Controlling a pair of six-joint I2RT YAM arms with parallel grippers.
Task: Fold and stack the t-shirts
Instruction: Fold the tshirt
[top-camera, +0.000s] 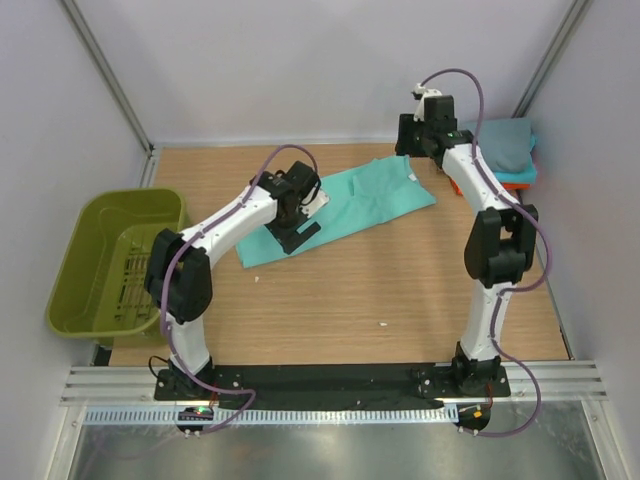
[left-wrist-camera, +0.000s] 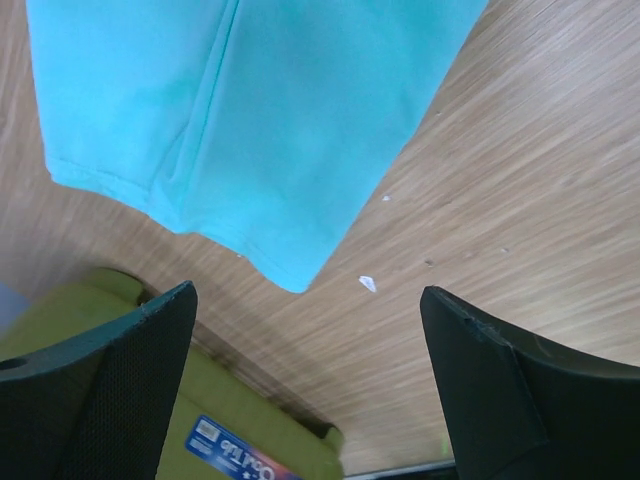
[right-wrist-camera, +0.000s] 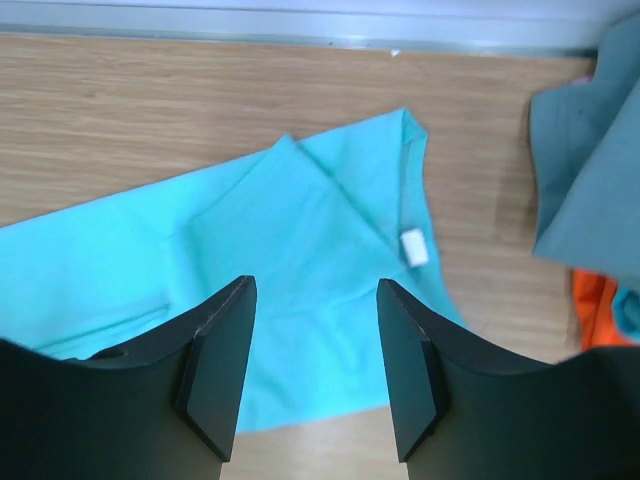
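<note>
Overhead and wrist views of the desk (top-camera: 350, 290).

**Labels.** A small white tag (right-wrist-camera: 412, 246) sits at the neck opening of the mint t-shirt (top-camera: 370, 195); no writing on it can be read. A blue sticker (left-wrist-camera: 232, 458) with pale lettering is fixed to the olive-green basket (top-camera: 110, 260). It appears upside down in the left wrist view and is too blurred to read with certainty.

**Containers.** The basket stands at the left edge of the desk, and its slotted floor is visible from above.

**T-shirts.** The mint t-shirt lies flat and diagonal across the rear middle of the desk, folded into a long band with its neck end towards the right rear. In the right rear corner lies a pile with a slate grey t-shirt (top-camera: 500, 140) on top. A cyan t-shirt (top-camera: 522, 172) and an orange-red t-shirt (top-camera: 512, 185) show at its lower edge.

**Arms.** The left fingers (left-wrist-camera: 110, 390) are spread wide and hold nothing; they hang over the lower left corner of the mint t-shirt. The right fingers (right-wrist-camera: 215, 370) are parted with nothing between them, raised above the neck end of the same t-shirt.
</note>
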